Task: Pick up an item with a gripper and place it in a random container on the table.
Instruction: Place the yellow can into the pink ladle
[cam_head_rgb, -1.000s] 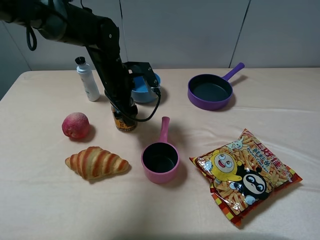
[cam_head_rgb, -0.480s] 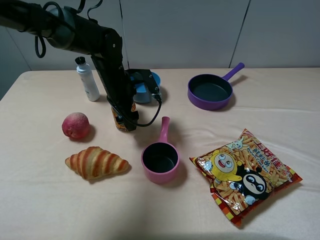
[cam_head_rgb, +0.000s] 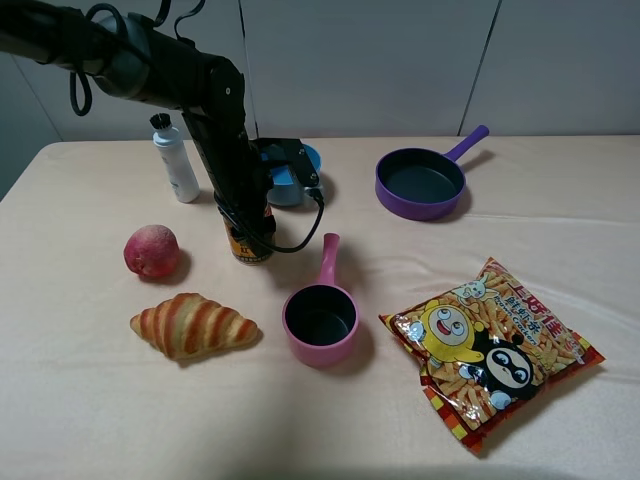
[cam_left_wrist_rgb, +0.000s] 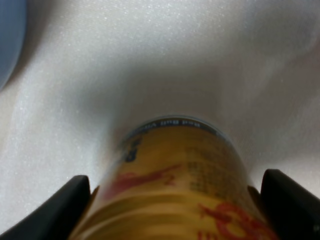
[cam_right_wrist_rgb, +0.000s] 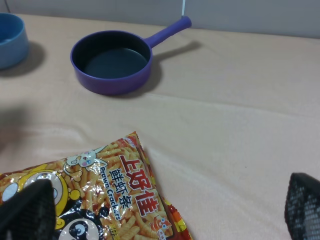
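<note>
The left hand (cam_left_wrist_rgb: 177, 210) is closed around the yellow drink can (cam_head_rgb: 249, 243); the pink saucepan (cam_head_rgb: 320, 356) and the purple frying pan (cam_head_rgb: 420, 208) show bare insides.

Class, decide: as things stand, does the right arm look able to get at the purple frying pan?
Probably yes: the purple frying pan lies ahead of the open right pincer, with only the flat snack bag and table between.

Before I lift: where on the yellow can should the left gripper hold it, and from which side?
Take the can by its round side wall, coming down from above. It stands upright on the table, so its straight sides offer two opposite faces. The left gripper sits that way now, shut on it.
</note>
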